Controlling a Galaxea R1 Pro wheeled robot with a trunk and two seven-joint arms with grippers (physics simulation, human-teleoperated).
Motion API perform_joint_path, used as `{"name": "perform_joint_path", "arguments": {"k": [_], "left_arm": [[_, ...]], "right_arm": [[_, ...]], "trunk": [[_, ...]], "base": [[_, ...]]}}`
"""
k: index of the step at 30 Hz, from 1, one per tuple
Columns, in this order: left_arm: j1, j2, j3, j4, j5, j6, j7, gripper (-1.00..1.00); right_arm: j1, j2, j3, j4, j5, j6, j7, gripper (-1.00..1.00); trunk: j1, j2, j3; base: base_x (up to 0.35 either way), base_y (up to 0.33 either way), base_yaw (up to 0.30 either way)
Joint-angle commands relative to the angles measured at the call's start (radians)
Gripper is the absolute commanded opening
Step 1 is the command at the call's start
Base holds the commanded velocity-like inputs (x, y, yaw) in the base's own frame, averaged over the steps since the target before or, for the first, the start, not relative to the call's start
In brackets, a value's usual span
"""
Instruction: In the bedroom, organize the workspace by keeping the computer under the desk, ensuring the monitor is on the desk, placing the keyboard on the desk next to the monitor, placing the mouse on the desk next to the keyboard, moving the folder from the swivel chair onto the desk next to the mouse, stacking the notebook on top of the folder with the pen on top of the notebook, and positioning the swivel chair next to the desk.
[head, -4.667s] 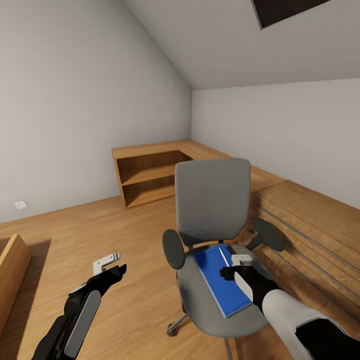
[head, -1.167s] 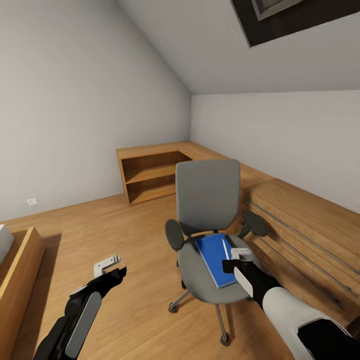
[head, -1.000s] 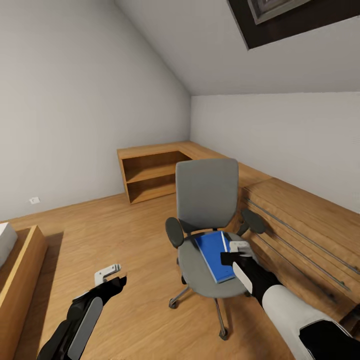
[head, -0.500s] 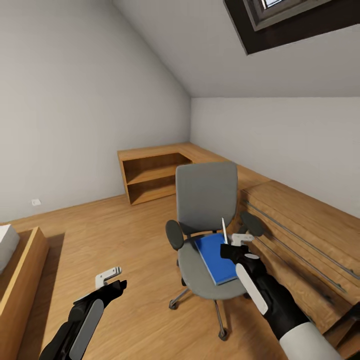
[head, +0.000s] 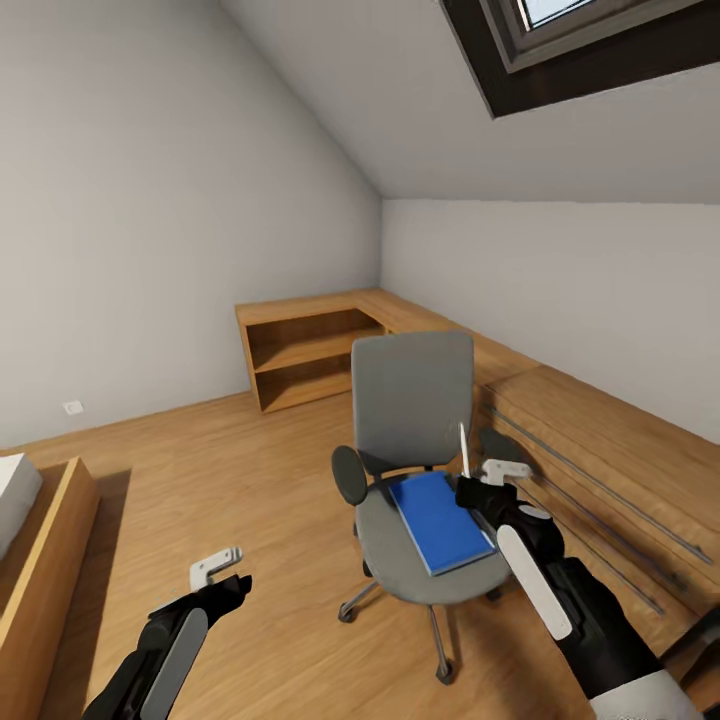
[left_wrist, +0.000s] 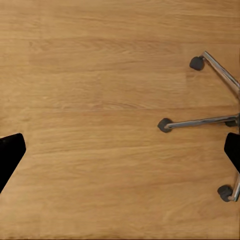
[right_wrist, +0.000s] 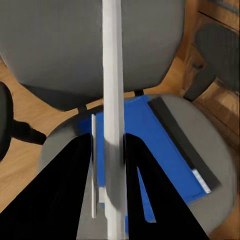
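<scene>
Clamped tight on the pen (head: 463, 447), the right gripper (head: 489, 478) has its jaws pinched around the thin white stick, which stands almost upright above the seat; in the right wrist view the pen (right_wrist: 113, 100) runs straight up between the two dark fingers (right_wrist: 75, 190). Over on the other side, the left gripper (head: 215, 568) hangs low over the wooden floor (head: 230, 470), carrying nothing, and its jaws look spread wide: in the left wrist view the dark fingertips (left_wrist: 10, 155) sit at opposite edges with bare floor (left_wrist: 100, 125) between them. Just below the right gripper, the blue folder (head: 440, 520) lies flat on the seat of the swivel chair (head: 412, 400), its long side angled across the cushion; the right wrist view picks up the folder (right_wrist: 155, 145) too, with a dark strip along one side. The chair faces the robot, black armrests out to either side, chrome legs and casters (left_wrist: 197, 122) on the floor near the left gripper. Behind the chair a wooden shelf unit (head: 300, 350) fills the corner, and a long wooden dresser (head: 600, 450) with bar handles runs along the right wall, close beside the chair. A bed frame (head: 40, 560) edges in at the far left, and a skylight (head: 590, 40) sits in the sloped ceiling.
</scene>
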Motion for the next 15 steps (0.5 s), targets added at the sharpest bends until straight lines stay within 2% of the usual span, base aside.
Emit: {"name": "perform_joint_path", "arguments": {"k": [1, 3, 4, 5, 8, 9, 11, 15], "left_arm": [[-0.001, 0.001, -0.003, 0.037, 0.010, -0.002, 0.007, 1.00], [-0.001, 0.002, -0.003, 0.088, 0.008, -0.009, 0.006, 1.00], [-0.001, 0.002, -0.004, 0.145, 0.002, -0.020, 0.004, 1.00], [-0.001, 0.002, -0.006, 0.306, -0.042, -0.102, 0.000, 1.00], [-0.001, -0.001, -0.010, 0.425, -0.085, -0.194, -0.001, 1.00], [-0.001, -0.002, -0.011, 0.491, -0.109, -0.244, -0.002, 1.00], [-0.001, -0.004, -0.012, 0.578, -0.141, -0.312, -0.003, 1.00], [-0.001, -0.008, -0.012, 0.660, -0.174, -0.395, -0.004, 1.00]], "right_arm": [[-0.001, -0.002, -0.011, -0.001, -0.012, 0.009, -0.011, -1.00], [-0.001, -0.004, -0.026, -0.005, -0.013, 0.011, -0.011, -1.00], [-0.001, -0.005, -0.042, -0.012, -0.012, 0.012, -0.011, -1.00], [-0.001, -0.007, -0.087, -0.024, -0.012, 0.017, -0.011, -1.00], [-0.001, -0.007, -0.118, -0.025, -0.012, 0.022, -0.011, -1.00], [-0.001, -0.007, -0.135, -0.026, -0.012, 0.023, -0.011, -1.00], [-0.001, -0.007, -0.160, -0.026, -0.012, 0.025, -0.011, -1.00], [-0.001, -0.008, -0.219, -0.026, -0.012, 0.028, -0.011, -1.00]], "trunk": [[-0.004, 0.007, 0.002], [-0.012, 0.021, 0.008], [-0.015, 0.028, 0.012], [-0.019, 0.035, 0.015], [-0.031, 0.056, 0.024], [-0.035, 0.063, 0.027], [-0.042, 0.077, 0.033], [-0.058, 0.105, 0.046]], "base": [[0.000, 0.000, 0.000], [0.000, 0.000, 0.000], [0.000, 0.000, 0.000], [0.000, 0.000, 0.000], [0.000, 0.000, -0.003], [0.000, 0.000, -0.055], [0.000, 0.000, -0.120], [0.000, 0.000, -0.208]]}}
